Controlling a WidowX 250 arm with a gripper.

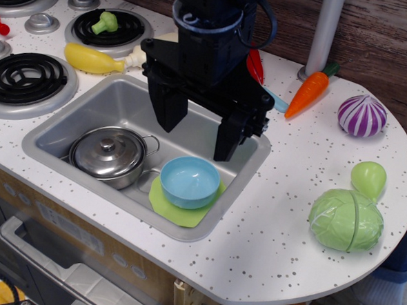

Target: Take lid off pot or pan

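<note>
Still on the pot [114, 166] in the sink [67, 127], the lid [107, 151] looks light, rigid, slick; grab its small central knob. Hand [196, 133] hovers above, spread wide, empty.

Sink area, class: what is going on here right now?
A robot arm hangs over the toy sink, its tool open and holding nothing. In the sink sits a steel pot with its lid on; the tool is above and to the right of it, not touching. Beside the pot, a blue bowl rests on a green plate. The lid has not been lifted yet.
</note>
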